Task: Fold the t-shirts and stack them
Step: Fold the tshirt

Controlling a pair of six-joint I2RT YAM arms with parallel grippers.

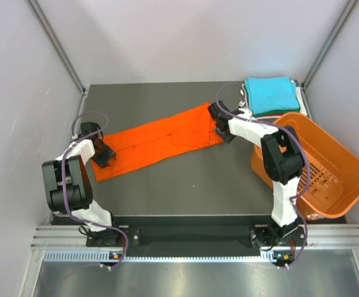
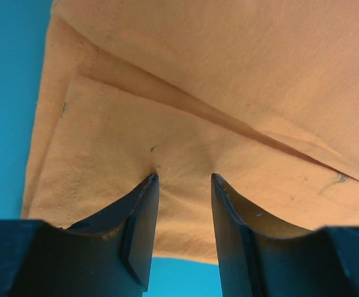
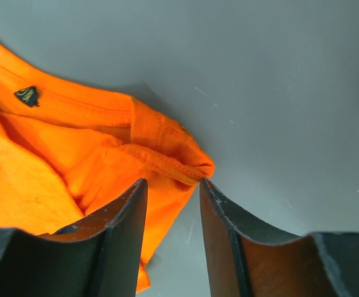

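The bright orange t-shirt [image 1: 160,139] lies on the dark table as a long folded strip, slanting from near left to far right. My left gripper [image 1: 102,154] is open at the strip's left end; in the left wrist view its tips [image 2: 184,182] press down on the orange cloth [image 2: 228,80]. My right gripper [image 1: 220,125] is open at the strip's right end; in the right wrist view [image 3: 173,185] the jaws straddle a bunched hem corner of the shirt [image 3: 43,161]. The turquoise folded shirt [image 1: 270,94] tops a stack at the far right, with white and dark edges beneath.
The rigid orange slotted basket [image 1: 318,167] stands tilted at the right edge of the table [image 1: 191,185], beside my right arm. Pale walls close in the left, back and right. A small dark label [image 3: 28,94] shows inside the shirt's collar.
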